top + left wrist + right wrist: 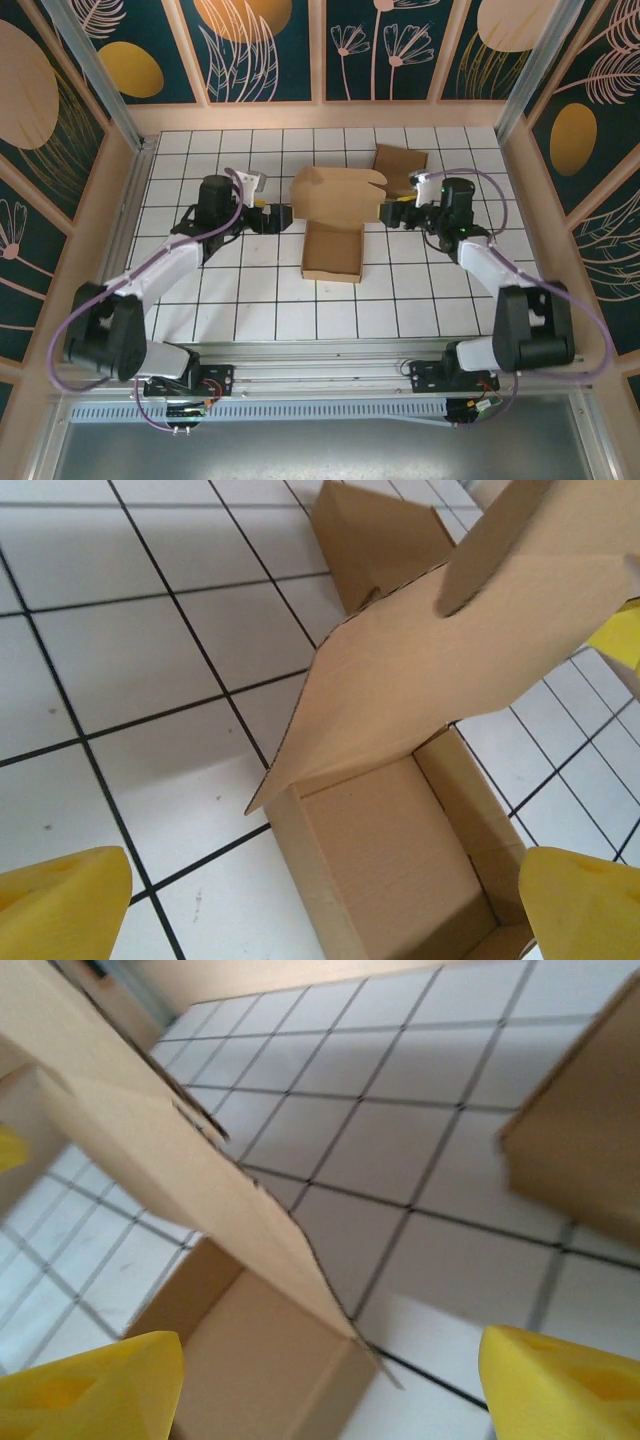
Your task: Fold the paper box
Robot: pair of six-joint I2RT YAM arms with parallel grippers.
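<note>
The brown paper box [332, 250] sits mid-table as an open shallow tray, its lid flap [338, 195] standing up and leaning back behind it. My left gripper [283, 216] is just left of the lid, and my right gripper [391, 212] is just right of it. In the left wrist view the yellow fingertips [62, 908] stand wide apart, open, with the tray [395, 865] and lid [450, 650] ahead and untouched. From the right wrist, the right gripper [325, 1390] is open too, with the tray's corner [262, 1360] lying between the fingers [565, 1385] without contact.
A second, loose piece of brown cardboard [400, 158] lies at the back right, also seen in the right wrist view as a cardboard slab [590, 1140]. White gridded tabletop [250, 300] surrounds the box. Patterned walls [270, 50] enclose the table.
</note>
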